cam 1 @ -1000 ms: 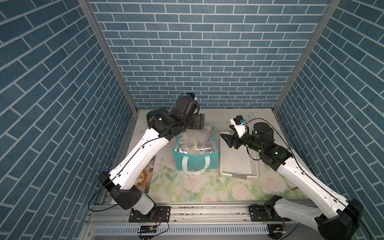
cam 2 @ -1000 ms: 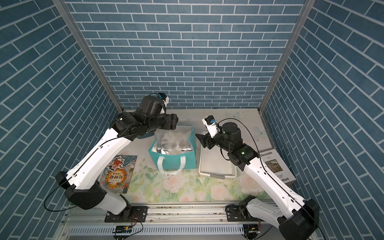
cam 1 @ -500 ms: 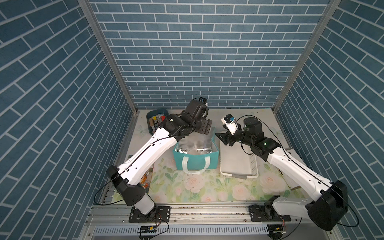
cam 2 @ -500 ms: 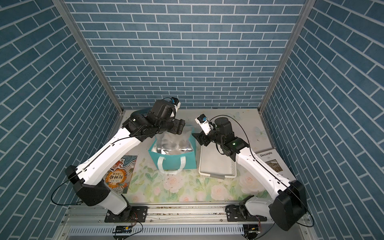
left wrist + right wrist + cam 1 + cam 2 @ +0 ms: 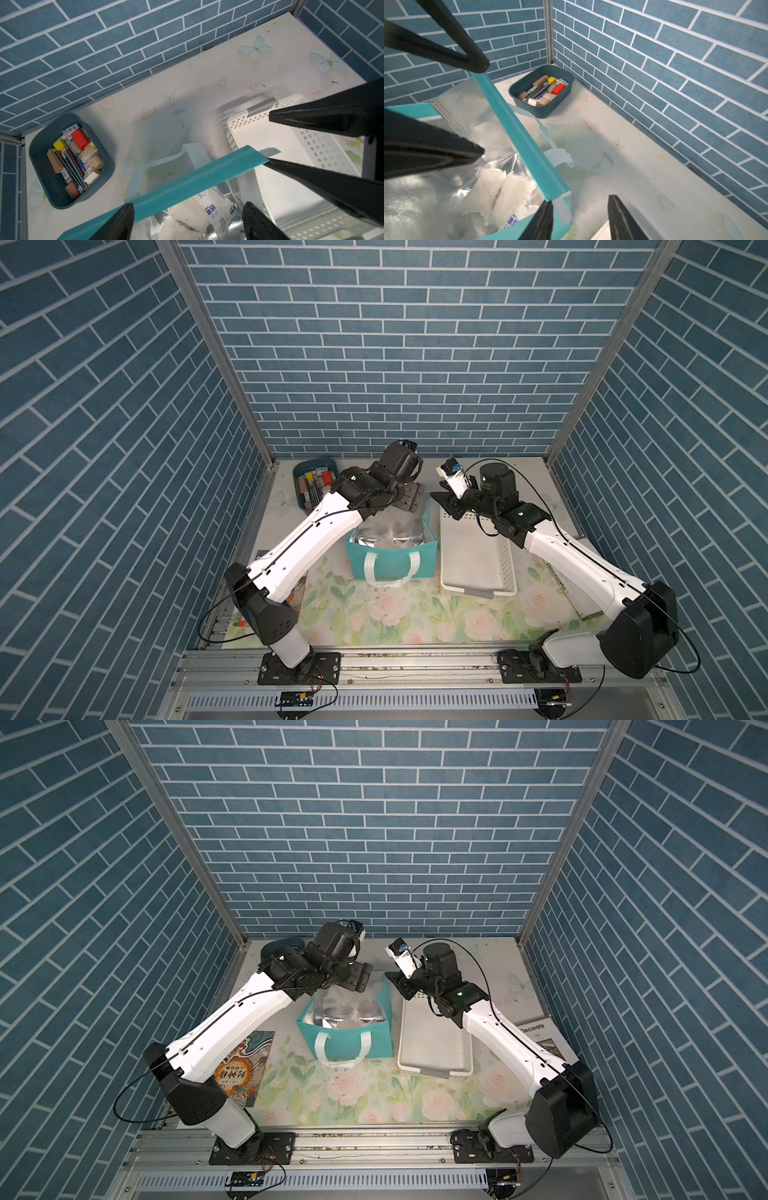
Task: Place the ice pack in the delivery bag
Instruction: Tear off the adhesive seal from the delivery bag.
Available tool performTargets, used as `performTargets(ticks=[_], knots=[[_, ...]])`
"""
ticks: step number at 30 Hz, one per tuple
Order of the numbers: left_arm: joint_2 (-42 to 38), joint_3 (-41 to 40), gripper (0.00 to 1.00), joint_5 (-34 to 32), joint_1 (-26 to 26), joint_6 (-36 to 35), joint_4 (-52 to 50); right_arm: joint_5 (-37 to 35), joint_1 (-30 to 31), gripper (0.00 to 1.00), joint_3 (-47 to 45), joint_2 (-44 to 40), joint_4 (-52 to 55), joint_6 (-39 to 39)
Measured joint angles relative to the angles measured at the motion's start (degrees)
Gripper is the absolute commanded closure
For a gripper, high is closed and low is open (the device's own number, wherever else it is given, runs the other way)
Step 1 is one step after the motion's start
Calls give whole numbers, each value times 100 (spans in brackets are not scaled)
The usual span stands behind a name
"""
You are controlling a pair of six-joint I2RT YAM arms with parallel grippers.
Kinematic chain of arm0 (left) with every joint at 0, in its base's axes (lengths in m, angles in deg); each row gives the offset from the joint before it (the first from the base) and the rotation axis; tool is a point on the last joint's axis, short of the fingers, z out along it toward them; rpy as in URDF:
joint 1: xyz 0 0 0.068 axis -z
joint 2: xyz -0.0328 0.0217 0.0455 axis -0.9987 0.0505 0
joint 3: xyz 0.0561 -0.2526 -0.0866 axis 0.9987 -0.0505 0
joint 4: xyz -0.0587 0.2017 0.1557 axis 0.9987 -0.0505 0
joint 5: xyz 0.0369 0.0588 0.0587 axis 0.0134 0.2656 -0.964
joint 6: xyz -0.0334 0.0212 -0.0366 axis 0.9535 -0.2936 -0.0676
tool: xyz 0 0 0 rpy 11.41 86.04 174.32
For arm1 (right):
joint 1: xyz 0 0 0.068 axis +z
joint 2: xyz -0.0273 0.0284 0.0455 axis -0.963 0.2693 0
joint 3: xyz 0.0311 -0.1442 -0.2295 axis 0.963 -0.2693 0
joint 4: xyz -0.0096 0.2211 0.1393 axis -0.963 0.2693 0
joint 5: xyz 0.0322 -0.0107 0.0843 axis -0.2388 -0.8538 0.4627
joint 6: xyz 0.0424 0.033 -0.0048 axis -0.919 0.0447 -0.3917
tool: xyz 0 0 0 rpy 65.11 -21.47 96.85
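**K:** Black left tool (image 5: pixel 188 204) is spread wide and empty. It looks to straddle the far rim of the delivery bag (image 5: pixel 187 182), with one finger (image 5: pixel 477 64) outside the rim and the other over the foil lining.

**R:** Right tool (image 5: pixel 580 199)?

**K:** Jaws apart, gap narrower than the left, the bag's far corner reaching in between them. One finger (image 5: pixel 546 218) is touching or just beside the bag's far corner on the basket side. Can't tell which.

**R:** Ice pack (image 5: pixel 508 193)?

**K:** Inside the bag, down on the foil. White pouches with blue print, bunched together, can't count them. Placement looks done to me.

**R:** So what can go wrong?

**K:** The exit.
- If the right tool shuts where it is, it may pinch the teal rim. A lift would then drag the soft bag, tip it and dump the pack.
- The left finger over the lining could hook the foil on the way up, same result.
- The far strap handle (image 5: pixel 557 155) lies loose on the tabletop (image 5: pixel 643 176) just behind the rim, so it's a snag risk.
- The two tools are near each other over one corner, and careless retreats could make them clash.

**R:** Neighbours?

**K:** The white perforated basket (image 5: pixel 245 122) sits just beside the bag, and a dragged bag would shove it. The dark-blue stationery bin (image 5: pixel 37 133) is well apart in the corner, so no concern.
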Motion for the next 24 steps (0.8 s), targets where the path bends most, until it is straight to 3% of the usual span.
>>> performTargets(ticks=[13, 24], knots=[[188, -17, 13, -83, 0, 2, -103, 179, -9, 100, 22, 22, -2, -4], [326, -142, 11, -315, -11, 79, 22, 155, -9, 100, 291, 22, 289, -302]])
